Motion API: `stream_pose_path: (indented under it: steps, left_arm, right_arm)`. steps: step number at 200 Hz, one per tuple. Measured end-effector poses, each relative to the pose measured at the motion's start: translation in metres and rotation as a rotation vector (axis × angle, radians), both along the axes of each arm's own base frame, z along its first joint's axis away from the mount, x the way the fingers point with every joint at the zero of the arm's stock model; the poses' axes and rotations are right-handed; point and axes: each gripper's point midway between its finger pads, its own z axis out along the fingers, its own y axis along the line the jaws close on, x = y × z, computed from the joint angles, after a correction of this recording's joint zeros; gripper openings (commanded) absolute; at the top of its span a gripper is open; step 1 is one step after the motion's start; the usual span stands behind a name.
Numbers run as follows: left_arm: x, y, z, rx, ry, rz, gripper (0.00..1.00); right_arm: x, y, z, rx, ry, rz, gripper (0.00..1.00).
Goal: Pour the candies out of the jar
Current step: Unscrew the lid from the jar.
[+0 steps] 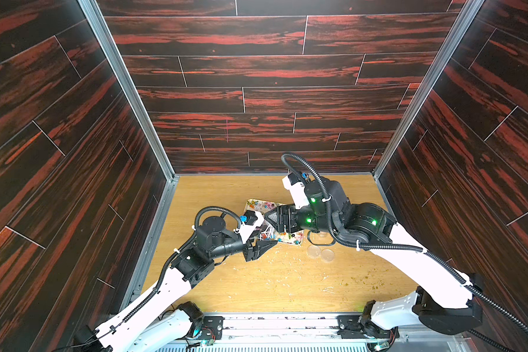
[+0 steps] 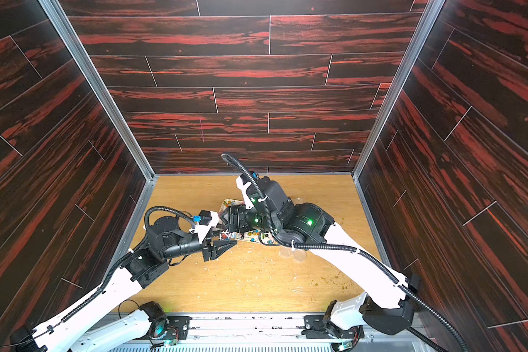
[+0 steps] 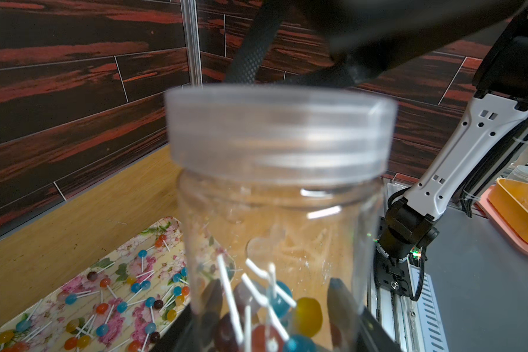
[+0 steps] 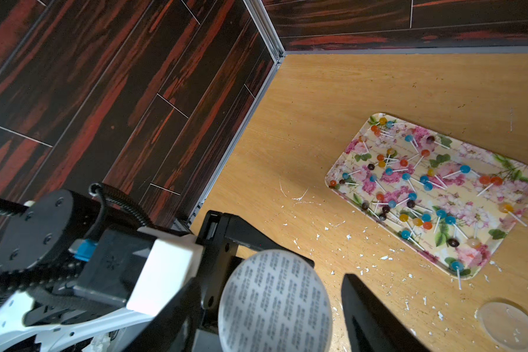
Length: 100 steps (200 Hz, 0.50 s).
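My left gripper is shut on a clear plastic jar, low on its body. Its fingers show through the wall. A translucent screw lid is on the jar. Several candies, small round lollipops with white sticks, lie inside it. Many more candies are scattered on the flowered tray. My right gripper stands open around the lid's printed top, with a gap at one finger. In both top views the two grippers meet over the tray's near edge.
Two clear round discs lie on the wooden table right of the tray; one disc shows in the right wrist view. Pale and greenish crumbs litter the table. Dark wood-pattern walls close in the back and both sides.
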Motion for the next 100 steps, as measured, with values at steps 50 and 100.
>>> stream_pose_path:
  steps: [50,100]
  left_arm:
    - [0.0,0.0,0.0,0.001,-0.002,0.0,0.42]
    - [0.0,0.0,0.0,0.001,-0.002,0.0,0.42]
  right_arm:
    - [-0.001,0.002,-0.007,-0.011,0.014,0.008,0.69]
    - [-0.003,0.005,-0.011,-0.018,0.021,0.025,0.58]
